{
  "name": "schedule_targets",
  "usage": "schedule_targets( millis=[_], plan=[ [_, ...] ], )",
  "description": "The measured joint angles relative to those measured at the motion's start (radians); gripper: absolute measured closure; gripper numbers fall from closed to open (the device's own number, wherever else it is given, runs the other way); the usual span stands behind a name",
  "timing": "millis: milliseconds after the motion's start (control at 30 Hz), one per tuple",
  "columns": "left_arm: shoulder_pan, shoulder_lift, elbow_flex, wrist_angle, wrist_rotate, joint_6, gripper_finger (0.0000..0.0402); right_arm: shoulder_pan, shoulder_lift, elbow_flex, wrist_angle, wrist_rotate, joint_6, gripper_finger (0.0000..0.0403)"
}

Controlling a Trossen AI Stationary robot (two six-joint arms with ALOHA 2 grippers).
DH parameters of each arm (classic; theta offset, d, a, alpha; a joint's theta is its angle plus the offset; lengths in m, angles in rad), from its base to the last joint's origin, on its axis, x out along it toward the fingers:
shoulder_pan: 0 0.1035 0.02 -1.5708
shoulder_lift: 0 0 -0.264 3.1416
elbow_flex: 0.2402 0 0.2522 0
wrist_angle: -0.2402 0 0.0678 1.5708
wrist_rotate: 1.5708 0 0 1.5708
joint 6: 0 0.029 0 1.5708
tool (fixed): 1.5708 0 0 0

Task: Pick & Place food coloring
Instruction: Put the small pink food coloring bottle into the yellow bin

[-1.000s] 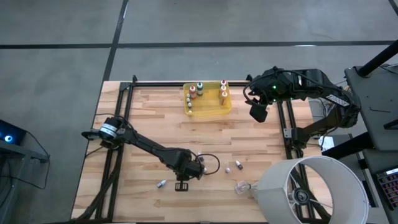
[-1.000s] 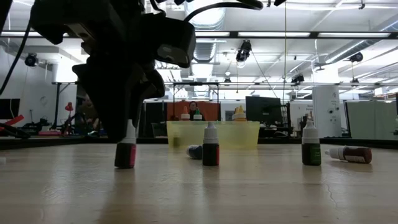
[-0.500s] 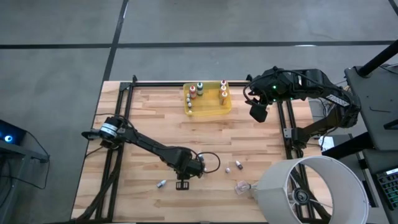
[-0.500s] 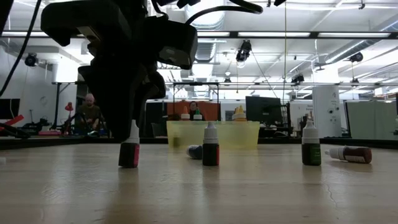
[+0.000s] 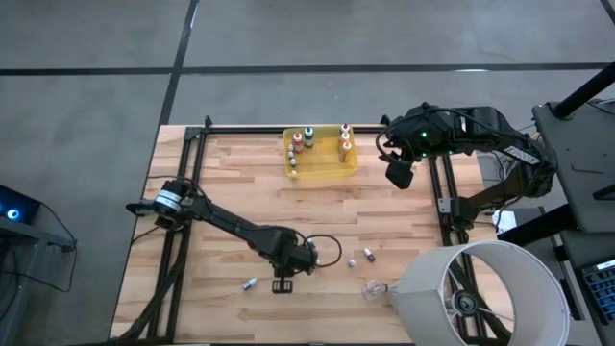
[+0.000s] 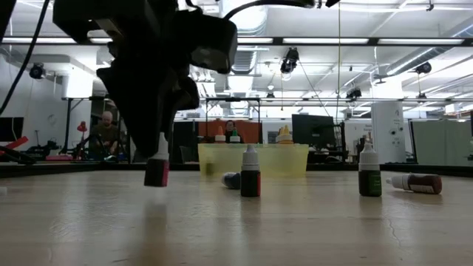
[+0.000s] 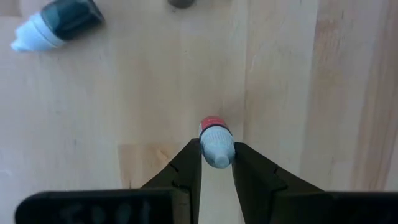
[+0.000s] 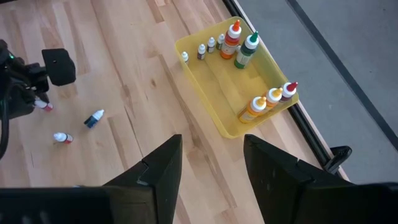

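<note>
My left gripper (image 7: 217, 157) is shut on one small food coloring bottle (image 6: 157, 167) with a white cap and a red body, above the table's near middle (image 5: 294, 259). More bottles are on the wood around it: three lying on their sides (image 5: 250, 284) and two standing (image 5: 353, 261) (image 5: 368, 255). Several more stand in the translucent yellow tray (image 5: 322, 171) at the far edge. My right gripper (image 8: 211, 167) hangs open above the table's far right, beside the tray (image 8: 219, 93). My left gripper pinches the bottle's white cap (image 7: 216, 142) between its two fingers (image 7: 186, 167), coming from above and pointing down. The bottle hangs below the fingers, slightly tilted, its red body (image 6: 156, 174) lifted clear of the table.
A clear crumpled plastic scrap (image 5: 373, 288) lies near the table's near right. A large white lampshade-like cylinder (image 5: 480, 293) stands at the near right corner. In the low view an upright dark bottle (image 6: 250, 171), a lying one (image 6: 230, 179) and a green one (image 6: 369, 171) stand close by.
My left gripper has risen with the red bottle, which stood on the table a second ago and now hangs clear of it, slightly tilted. The right arm has kept still.
</note>
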Motion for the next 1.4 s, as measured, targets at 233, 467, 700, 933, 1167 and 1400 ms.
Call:
schedule_targets(
  millis=[233, 467, 700, 933, 1167, 1400],
  plan=[
    [0.019, 0.0, 0.041, -0.056, -0.01, 0.015, 0.0344, 0.0, 0.0, 0.0, 0.0, 0.0, 0.0, 0.0239],
    [0.097, 0.0, 0.113, -0.151, -0.016, 0.077, 0.0344, 0.0, 0.0, 0.0, -0.001, 0.0, -0.004, 0.0239],
    [0.22, -0.001, 0.185, -0.177, -0.018, 0.169, 0.0344, 0.0, 0.0, 0.0, -0.001, 0.0, -0.003, 0.0239],
    [0.359, -0.001, 0.239, -0.215, -0.018, 0.285, 0.0344, 0.0, 0.0, 0.0, -0.003, 0.0, -0.003, 0.0239],
    [0.507, -0.001, 0.292, -0.242, -0.019, 0.352, 0.0344, 0.0, 0.0, 0.0, -0.009, 0.0, 0.0, 0.0239],
    [0.633, -0.001, 0.38, -0.246, -0.022, 0.405, 0.0344, 0.0, 0.0, 0.0, -0.009, 0.0, 0.024, 0.0239]
  ],
)
